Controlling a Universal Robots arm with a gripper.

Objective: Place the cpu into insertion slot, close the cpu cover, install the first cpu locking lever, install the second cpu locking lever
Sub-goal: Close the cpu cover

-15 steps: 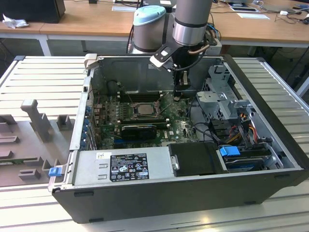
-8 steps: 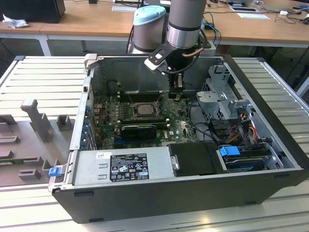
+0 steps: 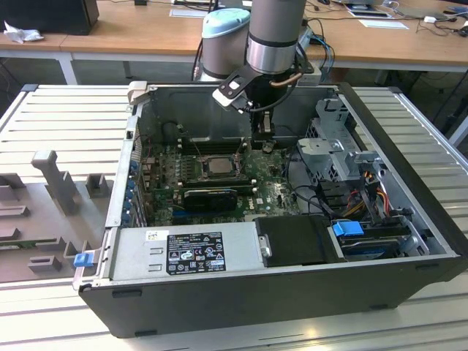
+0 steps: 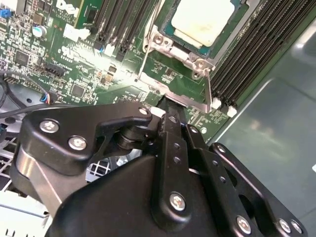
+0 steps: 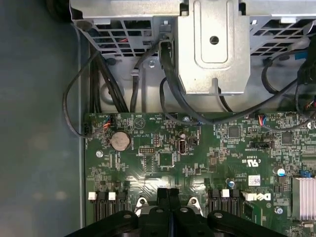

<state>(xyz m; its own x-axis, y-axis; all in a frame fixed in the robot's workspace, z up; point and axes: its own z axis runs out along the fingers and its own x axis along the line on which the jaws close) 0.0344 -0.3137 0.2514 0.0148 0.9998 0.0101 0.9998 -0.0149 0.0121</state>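
Black hand, closed and empty, hovers just beside the seated cpu on the green board; lever locking seems underway, calling for a precise downward push.

Place: robotics lab or workshop | 6 o'clock, exterior view: open computer case on ribbed metal table | 12 o'clock: robot arm, wooden desks with papers | 9 o'clock: grey moulded holders

Cpu seated in insertion slot; gripper just beside slot, toward exterior view's right.
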